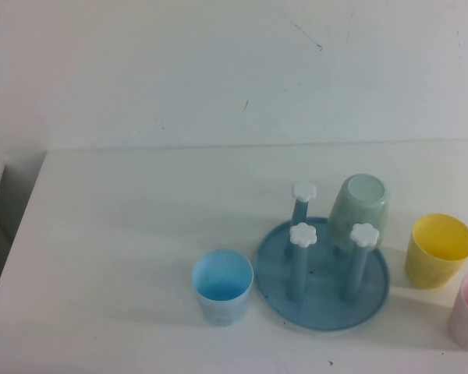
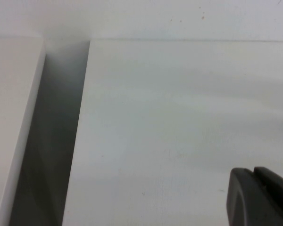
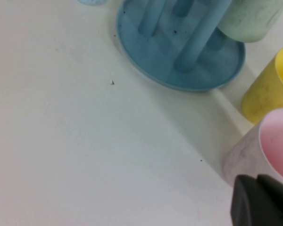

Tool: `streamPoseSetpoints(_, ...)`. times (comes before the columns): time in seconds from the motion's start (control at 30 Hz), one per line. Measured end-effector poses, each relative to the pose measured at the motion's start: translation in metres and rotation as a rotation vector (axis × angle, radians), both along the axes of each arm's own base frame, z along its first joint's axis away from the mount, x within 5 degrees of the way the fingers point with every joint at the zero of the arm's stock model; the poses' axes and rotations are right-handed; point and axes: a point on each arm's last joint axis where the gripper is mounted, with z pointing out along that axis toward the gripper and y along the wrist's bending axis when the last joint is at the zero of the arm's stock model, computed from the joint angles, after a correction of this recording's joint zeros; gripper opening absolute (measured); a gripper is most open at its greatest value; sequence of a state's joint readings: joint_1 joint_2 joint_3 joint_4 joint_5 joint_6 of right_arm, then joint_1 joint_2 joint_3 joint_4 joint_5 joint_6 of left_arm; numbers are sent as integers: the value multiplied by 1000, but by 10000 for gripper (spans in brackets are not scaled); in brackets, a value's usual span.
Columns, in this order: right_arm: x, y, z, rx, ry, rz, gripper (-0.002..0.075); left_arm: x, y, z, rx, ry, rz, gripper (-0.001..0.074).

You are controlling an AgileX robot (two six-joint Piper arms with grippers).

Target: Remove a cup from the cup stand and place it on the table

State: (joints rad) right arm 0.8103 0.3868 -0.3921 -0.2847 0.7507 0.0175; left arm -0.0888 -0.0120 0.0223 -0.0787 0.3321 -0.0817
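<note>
Standing upright on tabletop [image 1: 125,234], lower centre: cup [image 1: 222,286], just beside stand [image 1: 322,274] | left hand [image 2: 262,197], right hand [image 3: 262,202]: out of high view, grip cannot tell | stay clear of cup.

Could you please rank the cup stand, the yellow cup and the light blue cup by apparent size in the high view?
1. The cup stand, clearly widest.
2 and 3. The yellow cup and the light blue cup look alike, so I would not rank them.
Neither end effector appears in the high view; each shows only in its own wrist view.
</note>
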Motion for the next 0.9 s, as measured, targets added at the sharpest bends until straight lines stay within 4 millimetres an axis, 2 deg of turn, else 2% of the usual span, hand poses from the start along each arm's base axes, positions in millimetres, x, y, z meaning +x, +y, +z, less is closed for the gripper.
streamPoseSetpoints(0.13,3,-5,-1,17,-9,-82,-3,0,0,0,0,0,0,-2)
streamPoseSetpoints(0.27,8,-10,-9,87,-111,-175,-3,0,0,0,0,0,0,-2)
streamPoseSetpoints(0.4,9,-18,-28,118,-238,-272,-3,0,0,0,2,0,-1,-2)
streamPoseSetpoints(0.67,-3,-38,-69,121,-310,-556,-3,0,0,0,3,0,-1,-2)
streamPoseSetpoints(0.9,-9,-41,-85,131,-323,-636,-3,0,0,0,-1,0,0,-2)
